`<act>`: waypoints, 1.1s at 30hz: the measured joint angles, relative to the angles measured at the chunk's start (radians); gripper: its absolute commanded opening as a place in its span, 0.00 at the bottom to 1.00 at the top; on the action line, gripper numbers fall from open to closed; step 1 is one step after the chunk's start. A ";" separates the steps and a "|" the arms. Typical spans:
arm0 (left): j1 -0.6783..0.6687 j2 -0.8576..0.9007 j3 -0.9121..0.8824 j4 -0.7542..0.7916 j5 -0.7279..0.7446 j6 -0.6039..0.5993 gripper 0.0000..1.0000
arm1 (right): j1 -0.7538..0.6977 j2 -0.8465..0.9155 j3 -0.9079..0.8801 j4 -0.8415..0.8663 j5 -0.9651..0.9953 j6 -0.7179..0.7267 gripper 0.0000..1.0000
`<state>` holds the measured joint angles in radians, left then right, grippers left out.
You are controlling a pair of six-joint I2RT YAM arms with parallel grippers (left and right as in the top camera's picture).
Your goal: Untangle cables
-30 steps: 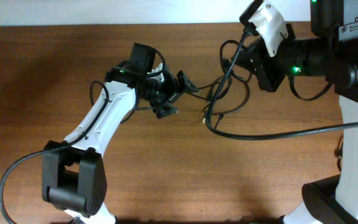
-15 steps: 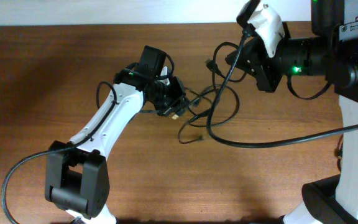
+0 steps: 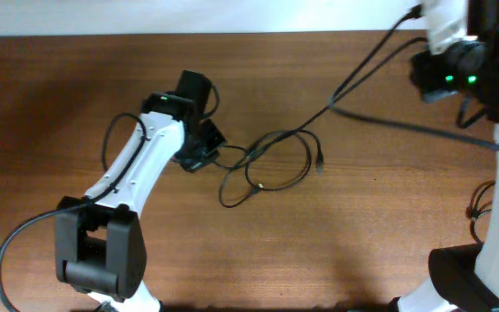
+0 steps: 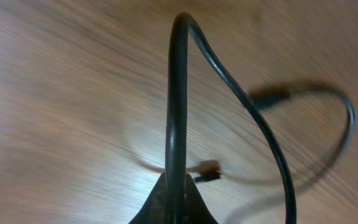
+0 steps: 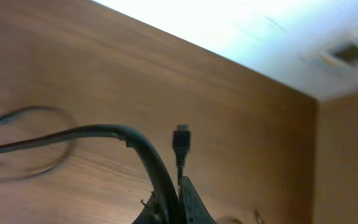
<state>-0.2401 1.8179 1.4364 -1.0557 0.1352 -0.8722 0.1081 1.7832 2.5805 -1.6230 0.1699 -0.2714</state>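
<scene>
1. On the wooden table (image 3: pixel 76 95), near its middle: cables (image 3: pixel 271 163) in loose, overlapping loops, just right of the left gripper (image 3: pixel 199 158).
2. At the left gripper: pressed together, pinching a thin black cord (image 4: pixel 176 93) of that bunch (the left wrist view has it rising straight from between the closed fingers (image 4: pixel 194 214), arching over and dropping away to the right).
3. At the right gripper (image 5: pixel 174 198), in the far right corner and well apart from the loops: pressed together as well, pinching a thick black cable (image 3: pixel 371 56) (heavier than the looped cords).
4. From overhead only: the thick black cable pulled into a sharp V, point toward the loops, one leg up to the right gripper, the other off the right edge. From the loops to that point, one thin strand (hooked or merely crossing, cannot tell). Right of the loops, a small dark plug (image 3: pixel 319 160); inside them, a pale-tipped end (image 3: pixel 258 185).
5. From the right wrist only: an upright plug end (image 5: pixel 181 138) just above the fingertips, close beside the thick black cable, with a blurred loop far to the left.
6. From the left wrist only: a tiny connector (image 4: pixel 210 173) on the wood near the fingers (too blurred to type).
</scene>
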 measured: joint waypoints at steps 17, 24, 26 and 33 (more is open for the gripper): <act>0.322 0.000 0.000 -0.087 -0.164 0.000 0.00 | -0.692 0.000 0.000 0.092 -0.270 0.103 0.04; 0.532 0.000 0.000 -0.139 -0.346 -0.008 0.00 | -0.807 0.000 0.000 0.100 -0.356 0.142 0.04; 0.580 0.000 0.000 -0.145 -0.357 -0.008 0.00 | -0.807 0.000 0.000 0.099 -0.360 0.140 0.04; 0.801 0.000 0.000 -0.150 -0.378 -0.008 0.00 | -0.807 0.008 0.000 0.102 -0.363 0.142 0.04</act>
<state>0.5613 1.8179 1.4364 -1.2053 -0.2428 -0.8806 -0.6991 1.7908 2.5805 -1.5208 -0.1932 -0.1291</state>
